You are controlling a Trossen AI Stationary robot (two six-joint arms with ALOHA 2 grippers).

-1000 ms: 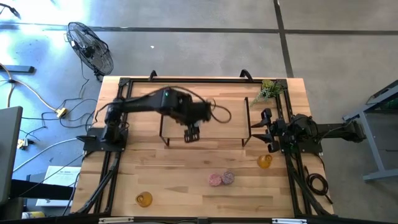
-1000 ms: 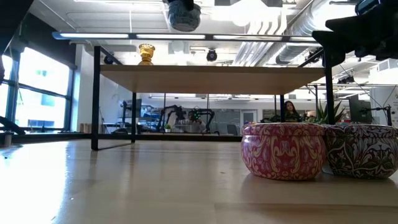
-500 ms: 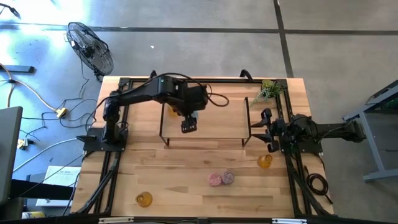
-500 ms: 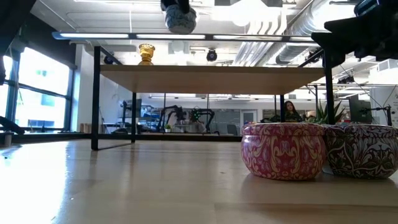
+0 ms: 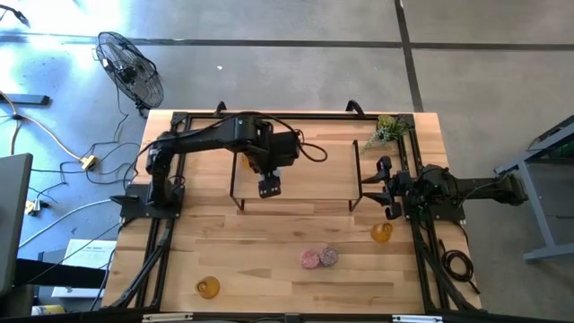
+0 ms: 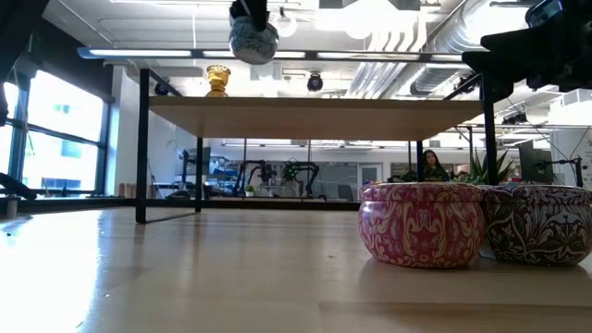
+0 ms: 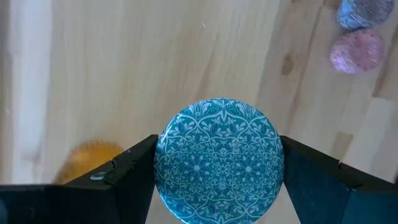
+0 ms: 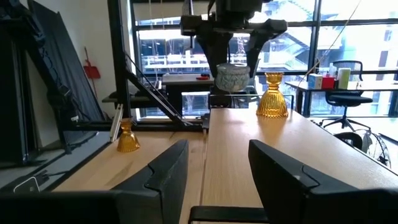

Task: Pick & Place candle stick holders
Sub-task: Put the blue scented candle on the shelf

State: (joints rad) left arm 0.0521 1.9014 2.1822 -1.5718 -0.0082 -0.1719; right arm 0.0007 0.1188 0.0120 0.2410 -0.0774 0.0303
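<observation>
A robot's left tool (image 7: pixel 217 168) pinches the blue candle stick holder (image 7: pixel 219 159) by its sides, holding it in the air above the raised wooden shelf (image 5: pixel 314 175) that stands on the worktop (image 5: pixel 269 251). In the low view the blue piece (image 6: pixel 252 39) hangs clear of the shelf top, to one side of an amber glass holder (image 6: pixel 217 80) already standing there. The pink holder (image 5: pixel 310 259) and the purple holder (image 5: pixel 329 256) sit touching on the worktop in front of the shelf. One amber holder (image 5: pixel 208 287) waits near the front left corner and another (image 5: pixel 382 233) stands just beside the right arm's base. The right tool (image 8: pixel 214 171) rests at the right edge with its fingers spread and empty, near the green plant sprig (image 5: pixel 387 131).

The risk now appears to lie in the set-down. Released from this height, the squat round piece could bounce or roll off the shelf. Lowered too close to the amber glass, the fingers could clip that narrow-necked piece and topple it. A smooth patterned side may also slip in the pinch.
</observation>
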